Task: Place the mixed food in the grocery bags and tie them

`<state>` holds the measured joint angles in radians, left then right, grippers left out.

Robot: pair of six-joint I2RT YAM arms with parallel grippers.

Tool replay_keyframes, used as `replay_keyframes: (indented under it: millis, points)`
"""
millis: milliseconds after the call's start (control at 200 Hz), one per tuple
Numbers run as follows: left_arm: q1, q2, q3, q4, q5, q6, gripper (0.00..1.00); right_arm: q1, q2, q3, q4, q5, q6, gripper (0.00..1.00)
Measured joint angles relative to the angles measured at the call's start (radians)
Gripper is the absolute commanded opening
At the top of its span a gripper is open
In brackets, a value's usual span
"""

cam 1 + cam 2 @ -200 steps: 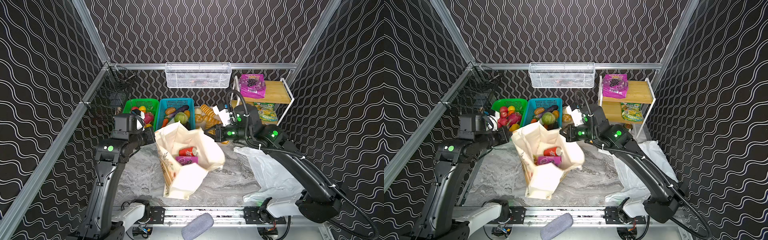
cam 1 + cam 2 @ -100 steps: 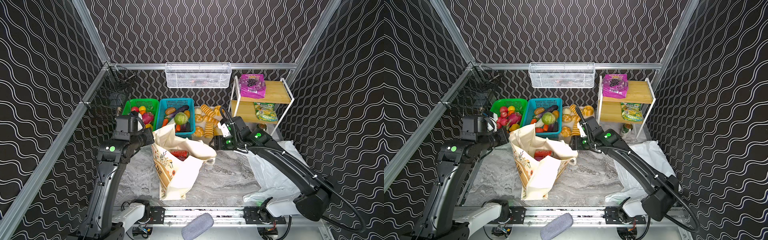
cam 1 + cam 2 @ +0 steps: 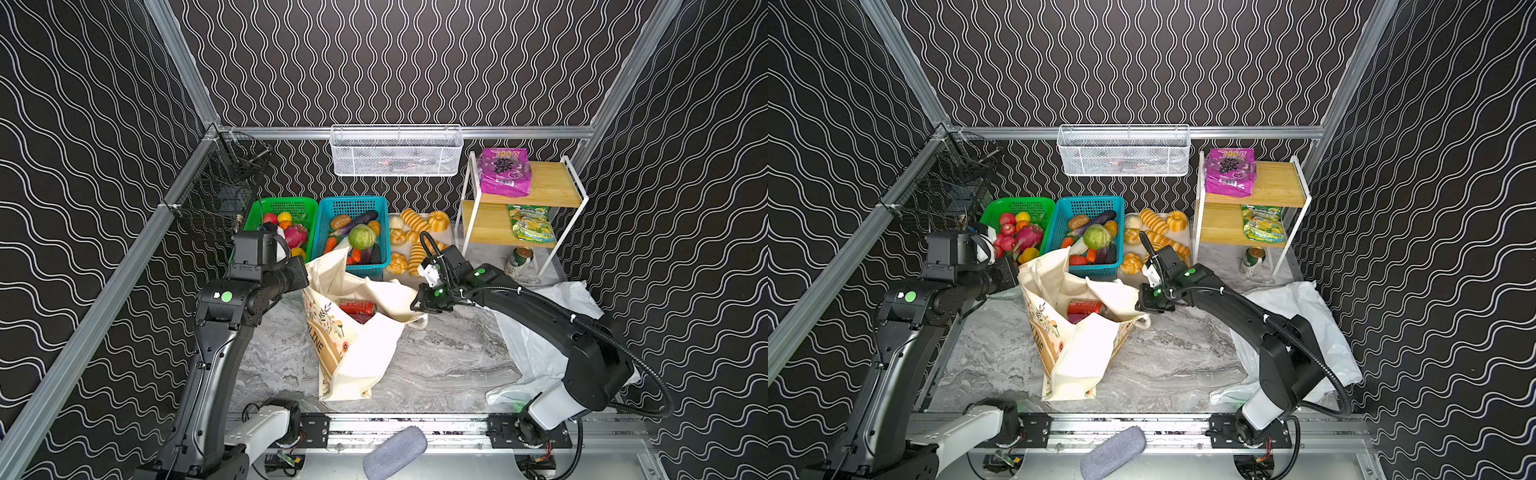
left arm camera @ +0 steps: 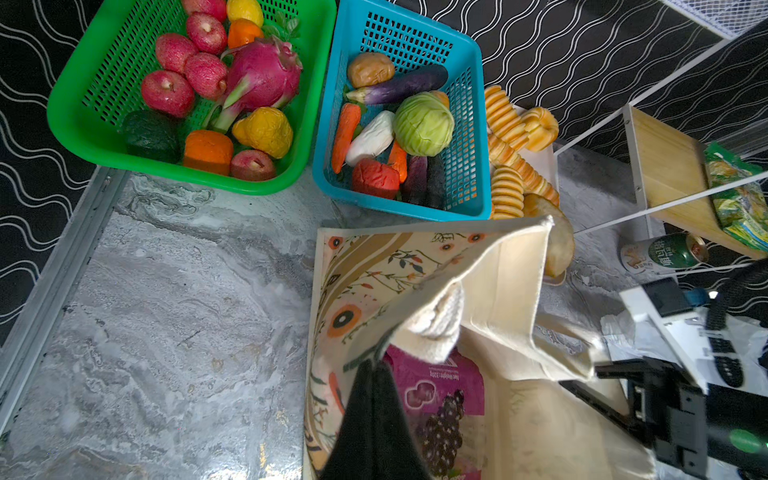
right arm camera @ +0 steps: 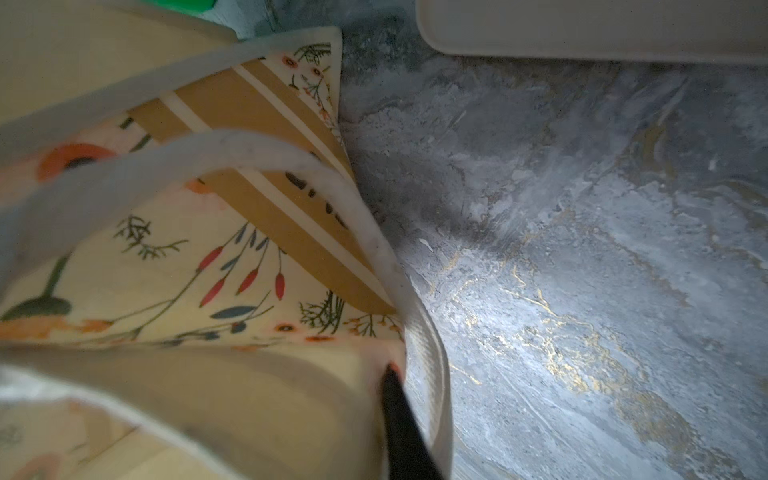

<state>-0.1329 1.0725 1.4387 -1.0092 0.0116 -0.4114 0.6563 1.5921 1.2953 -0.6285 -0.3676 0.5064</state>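
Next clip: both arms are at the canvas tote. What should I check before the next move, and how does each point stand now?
1. Left gripper shut on the cream flower-print canvas tote rim: ok.
2. Right gripper shut on the opposite rim: ok.
3. Red drink can inside the tote: ok.
4. Purple grape-print snack packet inside the tote: ok.
5. Green cabbage bagged: not ok, it lies in the teal plastic basket.
6. Tote tied: not ok, mouth open.

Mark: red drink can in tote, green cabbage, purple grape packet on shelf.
Red drink can (image 3: pixel 357 306): in a top view, its side, inside the cream flower-print canvas tote (image 3: pixel 361 353).
Round green cabbage (image 3: pixel 362 237): in a top view, crown of the head.
Purple grape-print snack packet (image 3: pixel 504 172): in a top view, centre of its printed face.
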Motion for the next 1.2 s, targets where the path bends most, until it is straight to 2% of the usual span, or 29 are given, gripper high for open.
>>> replay_keyframes:
  millis: [235, 385, 616, 736, 976, 1081, 1201]
  points:
    - [0.002, 0.000, 0.000, -0.019, -0.033, 0.023, 0.00, 0.095, -0.095, 0.158, 0.005, -0.014, -0.029, 0.00]
    - [0.002, 0.003, -0.001, -0.066, -0.021, 0.024, 0.00, 0.128, -0.087, 0.224, 0.012, -0.038, -0.014, 0.00]
    - [0.004, 0.016, -0.015, -0.046, 0.020, 0.026, 0.00, 0.191, -0.033, 0.287, 0.054, -0.097, 0.034, 0.00]
    - [0.008, -0.009, -0.005, -0.068, 0.017, 0.027, 0.00, 0.204, 0.019, 0.305, 0.090, -0.101, 0.062, 0.00]
    - [0.088, 0.065, 0.145, -0.134, -0.100, 0.104, 0.00, 0.288, 0.155, 0.369, 0.241, -0.116, 0.163, 0.00]
    - [0.129, 0.087, 0.163, -0.155, -0.159, 0.154, 0.00, 0.325, 0.256, 0.462, 0.291, -0.116, 0.198, 0.00]
    - [0.232, 0.121, 0.171, -0.169, -0.209, 0.233, 0.00, 0.367, 0.393, 0.603, 0.349, -0.115, 0.217, 0.00]
